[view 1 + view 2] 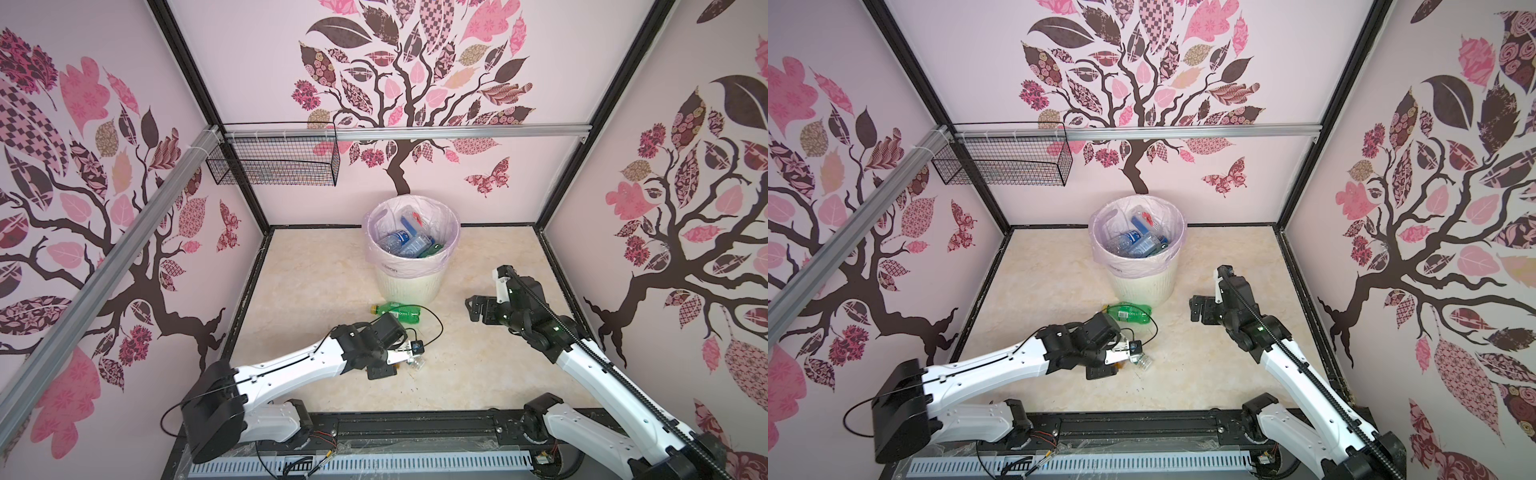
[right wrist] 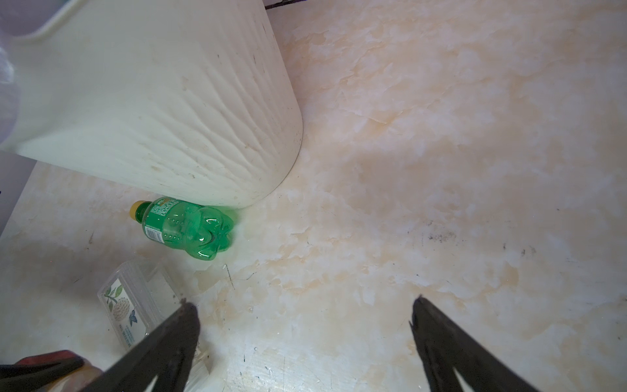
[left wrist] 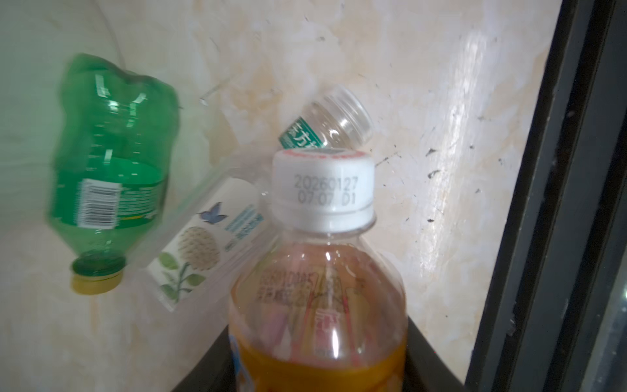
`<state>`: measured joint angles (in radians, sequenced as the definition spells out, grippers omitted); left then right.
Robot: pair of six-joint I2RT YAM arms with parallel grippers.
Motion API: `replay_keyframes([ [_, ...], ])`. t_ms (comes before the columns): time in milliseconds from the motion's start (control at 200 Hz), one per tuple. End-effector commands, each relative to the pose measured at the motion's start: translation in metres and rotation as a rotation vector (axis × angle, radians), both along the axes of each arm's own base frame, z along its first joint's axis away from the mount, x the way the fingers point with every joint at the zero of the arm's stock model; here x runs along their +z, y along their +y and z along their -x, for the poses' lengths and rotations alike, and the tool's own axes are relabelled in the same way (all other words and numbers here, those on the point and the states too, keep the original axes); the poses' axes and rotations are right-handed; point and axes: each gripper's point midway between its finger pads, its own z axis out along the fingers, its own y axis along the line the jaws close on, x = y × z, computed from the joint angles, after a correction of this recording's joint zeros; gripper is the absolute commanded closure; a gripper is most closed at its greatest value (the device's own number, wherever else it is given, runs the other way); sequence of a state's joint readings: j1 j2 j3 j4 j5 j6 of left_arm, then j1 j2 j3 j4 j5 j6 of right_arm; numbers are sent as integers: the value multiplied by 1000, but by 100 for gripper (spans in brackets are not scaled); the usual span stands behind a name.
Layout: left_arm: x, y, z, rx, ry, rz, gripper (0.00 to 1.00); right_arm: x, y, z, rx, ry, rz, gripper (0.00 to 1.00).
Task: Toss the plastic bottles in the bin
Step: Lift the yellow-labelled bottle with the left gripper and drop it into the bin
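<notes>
Legibly, on amber bottle [image 3: 319,322] cap [image 3: 324,190]: "20260127"

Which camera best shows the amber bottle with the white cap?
The left wrist view: the amber bottle fills the foreground, white cap and printed date sharp. In both top views the left claw hides nearly all of it. The right wrist view shows at most a blurred sliver.

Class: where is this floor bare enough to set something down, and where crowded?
Bare: floor between bin and left wall; the stretch right of the bin, below the open right pincer; the near strip before the arm bases. Crowded: in front of the bin, around the green bottle, clear bottle and left pincer gripping the amber bottle.
</notes>
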<state>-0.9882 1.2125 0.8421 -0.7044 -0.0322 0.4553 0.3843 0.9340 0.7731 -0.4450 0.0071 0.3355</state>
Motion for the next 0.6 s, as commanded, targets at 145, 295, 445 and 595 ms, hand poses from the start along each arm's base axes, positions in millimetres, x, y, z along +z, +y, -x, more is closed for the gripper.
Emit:
replay_keyframes([
  [145, 88, 26, -34, 334, -137, 398, 46, 1, 5, -3, 30, 16, 7, 0],
  [295, 130, 60, -52, 505, -170, 612, 49, 7, 9, -6, 55, 8, 6, 0],
  [445, 155, 95, -70, 682, -214, 744, 52, 12, 15, -8, 82, 5, -7, 0],
  [595, 185, 102, -73, 724, -241, 891, 52, 13, 18, -8, 97, 15, -14, 0],
])
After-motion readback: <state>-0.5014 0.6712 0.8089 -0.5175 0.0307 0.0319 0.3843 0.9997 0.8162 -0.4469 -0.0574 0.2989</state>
